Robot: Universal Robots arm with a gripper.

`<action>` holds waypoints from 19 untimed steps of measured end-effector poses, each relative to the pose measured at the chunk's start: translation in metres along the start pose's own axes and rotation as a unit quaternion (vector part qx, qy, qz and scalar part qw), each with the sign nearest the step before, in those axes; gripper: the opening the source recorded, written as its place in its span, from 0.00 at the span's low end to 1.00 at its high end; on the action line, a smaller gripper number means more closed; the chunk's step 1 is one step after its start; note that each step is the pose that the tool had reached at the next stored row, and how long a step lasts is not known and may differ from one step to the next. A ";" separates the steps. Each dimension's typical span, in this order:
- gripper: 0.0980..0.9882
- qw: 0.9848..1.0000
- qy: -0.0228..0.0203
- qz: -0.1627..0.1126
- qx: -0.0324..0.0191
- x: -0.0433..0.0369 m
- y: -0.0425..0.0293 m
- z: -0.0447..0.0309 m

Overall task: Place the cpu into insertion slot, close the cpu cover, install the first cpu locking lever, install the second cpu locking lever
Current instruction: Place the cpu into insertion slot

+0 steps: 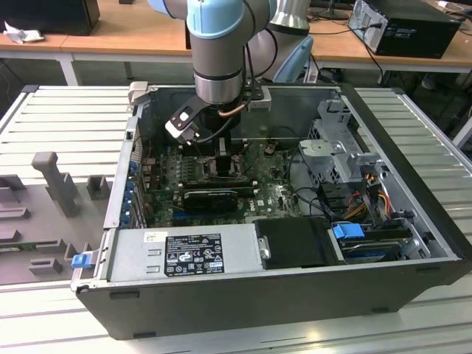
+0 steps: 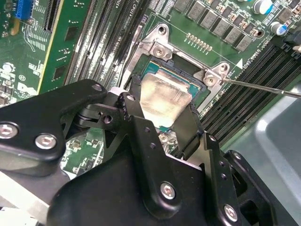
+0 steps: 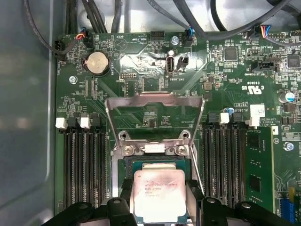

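My gripper is shut on the cpu, a silvery square chip, with one black finger on each of two opposite edges. The chip sits directly over the insertion slot, whose dark frame shows around it; I cannot tell if it is seated. In the second wrist view the cpu is tilted slightly over the slot, between the gripper fingers. The cpu cover stands flipped open beyond the slot. A thin locking lever sticks out beside the socket. In the exterior view the gripper reaches down into the computer case.
Long black memory slots flank the socket on both sides. A black graphics card lies just in front of it, with the power supply nearer still. The drive cage and cables fill the exterior view's right. Case walls hem in the board.
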State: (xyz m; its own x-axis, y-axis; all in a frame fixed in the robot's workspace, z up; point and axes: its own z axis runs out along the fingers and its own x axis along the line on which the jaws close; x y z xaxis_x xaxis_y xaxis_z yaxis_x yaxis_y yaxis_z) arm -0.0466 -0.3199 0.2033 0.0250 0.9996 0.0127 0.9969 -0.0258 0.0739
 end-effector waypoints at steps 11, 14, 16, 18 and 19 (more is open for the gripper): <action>0.57 1.000 0.004 0.000 0.000 0.0025 -0.0002 0.0014; 0.57 1.000 0.007 0.001 0.000 0.0042 -0.0003 0.0020; 0.57 1.000 0.006 0.001 0.000 0.0028 -0.0003 0.0020; 0.57 1.000 0.003 0.000 0.000 0.0008 -0.0002 0.0021; 0.57 1.000 0.001 0.000 0.000 0.0006 -0.0002 0.0021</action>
State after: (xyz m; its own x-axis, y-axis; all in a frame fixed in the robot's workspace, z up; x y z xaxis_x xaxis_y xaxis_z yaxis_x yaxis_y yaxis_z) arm -0.0466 -0.3192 0.2011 0.0253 0.9996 0.0141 0.9969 -0.0262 0.0737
